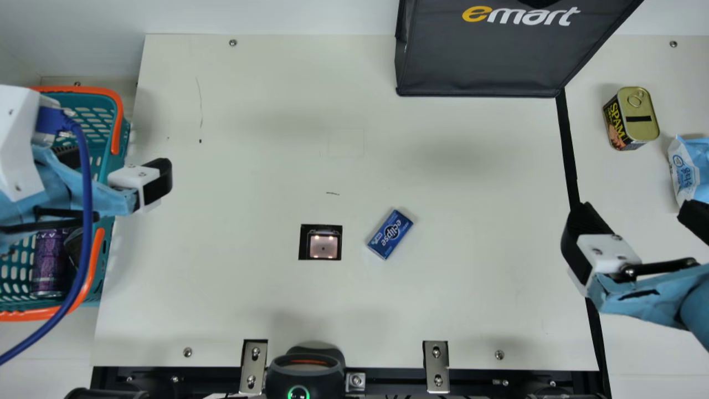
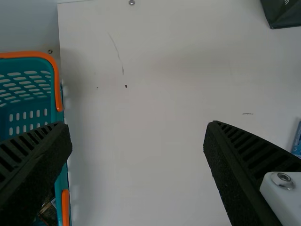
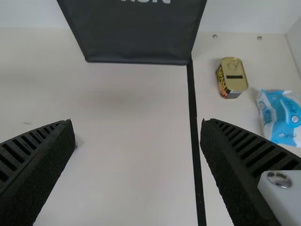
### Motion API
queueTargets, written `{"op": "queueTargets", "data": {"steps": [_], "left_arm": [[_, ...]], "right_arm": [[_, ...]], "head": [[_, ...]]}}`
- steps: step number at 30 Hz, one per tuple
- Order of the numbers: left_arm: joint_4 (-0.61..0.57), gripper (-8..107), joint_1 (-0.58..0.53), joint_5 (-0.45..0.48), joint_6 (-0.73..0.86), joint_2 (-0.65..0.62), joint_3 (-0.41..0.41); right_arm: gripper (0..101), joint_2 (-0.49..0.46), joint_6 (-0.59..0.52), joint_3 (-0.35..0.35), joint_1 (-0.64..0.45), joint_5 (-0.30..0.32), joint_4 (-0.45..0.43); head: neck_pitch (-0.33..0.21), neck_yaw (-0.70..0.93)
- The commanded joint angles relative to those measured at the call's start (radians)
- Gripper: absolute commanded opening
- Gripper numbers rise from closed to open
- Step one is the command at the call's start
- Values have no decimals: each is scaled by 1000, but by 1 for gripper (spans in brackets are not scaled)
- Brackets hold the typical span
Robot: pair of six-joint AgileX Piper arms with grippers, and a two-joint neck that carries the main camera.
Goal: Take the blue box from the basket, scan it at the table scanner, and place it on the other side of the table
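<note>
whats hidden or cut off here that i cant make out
- Part of the inside of the basket: main view, behind the left arm and blue cable
- Most of the blue box: left wrist view, cut by the edge
- Top of the black bag: main view, cut by the edge
- Rest of the blue-and-white packet: main view, cut by the edge

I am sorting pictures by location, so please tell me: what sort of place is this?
Probably a mock shop checkout: a shopping basket, a scanner window in the table, and a dark shopping bag.
</note>
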Motion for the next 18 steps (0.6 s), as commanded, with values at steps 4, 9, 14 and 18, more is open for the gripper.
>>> {"op": "queueTargets", "data": {"steps": [4, 9, 14, 18], "left_arm": [[0, 90, 0, 0, 0, 0, 0], [0, 90, 0, 0, 0, 0, 0], [0, 90, 0, 0, 0, 0, 0], [0, 90, 0, 0, 0, 0, 0]], "right_arm": [[95, 29, -12, 30, 26, 3, 16], [95, 59, -16, 60, 76, 3, 25], [95, 93, -7, 82, 152, 3, 37], [95, 123, 11, 92, 221, 3, 40]], "head": [[-27, -1], [-27, -1], [-27, -1], [-27, -1]]}}
